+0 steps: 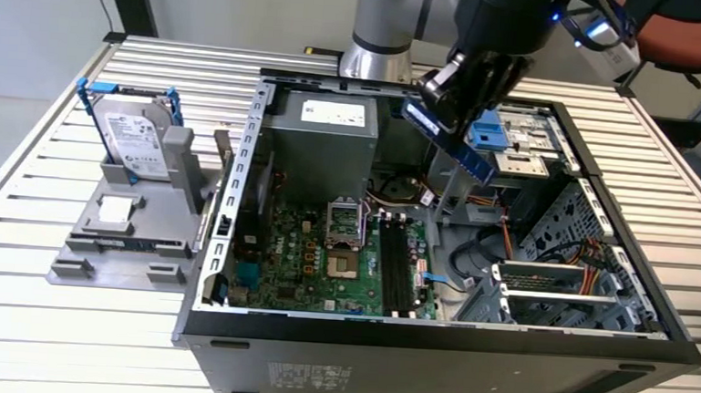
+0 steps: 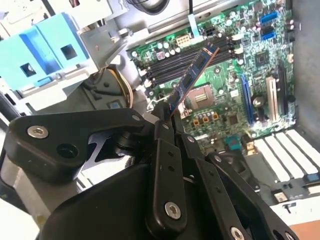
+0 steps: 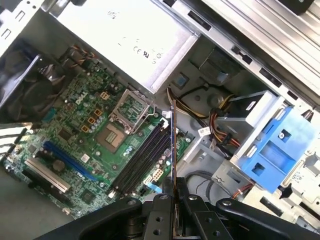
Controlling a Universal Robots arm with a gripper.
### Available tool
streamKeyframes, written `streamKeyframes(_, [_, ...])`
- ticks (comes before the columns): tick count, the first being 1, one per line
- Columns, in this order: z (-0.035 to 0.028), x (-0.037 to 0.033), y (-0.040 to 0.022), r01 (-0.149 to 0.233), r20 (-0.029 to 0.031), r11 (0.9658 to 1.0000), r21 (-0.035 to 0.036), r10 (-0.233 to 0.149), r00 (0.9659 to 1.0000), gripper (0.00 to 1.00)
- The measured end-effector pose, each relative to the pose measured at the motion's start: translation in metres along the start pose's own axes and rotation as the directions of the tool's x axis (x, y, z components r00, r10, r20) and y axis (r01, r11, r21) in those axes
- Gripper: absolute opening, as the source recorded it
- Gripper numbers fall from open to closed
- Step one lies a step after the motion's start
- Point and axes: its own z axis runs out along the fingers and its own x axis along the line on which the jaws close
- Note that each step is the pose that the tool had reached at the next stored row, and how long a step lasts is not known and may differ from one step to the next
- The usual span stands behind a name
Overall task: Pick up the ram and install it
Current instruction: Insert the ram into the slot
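Observation:
My gripper hangs over the back of the open computer case, shut on the ram. The ram is a long thin circuit stick slanting down from the fingers, well above the motherboard. In the second wrist view the ram juts out from the gripper with its chip side showing. In the first wrist view the ram appears edge-on, rising from the gripper beside the black memory slots. Those slots lie lengthwise on the board, below the ram and nearer the case front.
A silver hard drive in a blue frame stands on a grey holder at the exterior view's left. Inside the case sit a grey power supply, a blue drive bracket, the processor socket and a silver metal drive cage with orange cables.

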Motion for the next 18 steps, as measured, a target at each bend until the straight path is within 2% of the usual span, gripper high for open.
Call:
streamKeyframes(5, [0.0, 0.0, 0.0, -0.07, 0.0027, 0.9975, 0.0011, 0.07, 0.9975, 0.0])
streamKeyframes(9, [0.0, 0.0, -0.0001, -0.124, 0.0049, 0.9922, 0.0019, 0.124, 0.9922, 0.0])
streamKeyframes(13, [0.0, 0.0002, -0.0004, -0.151, 0.006, 0.9885, 0.0022, 0.151, 0.9884, 0.0])
streamKeyframes(15, [0.0, 0.0002, -0.0005, -0.171, 0.0068, 0.9853, 0.0024, 0.171, 0.9853, 0.0])
streamKeyframes(18, [0.0, 0.0002, -0.0006, -0.211, 0.0084, 0.9775, 0.0028, 0.211, 0.9775, 0.0])
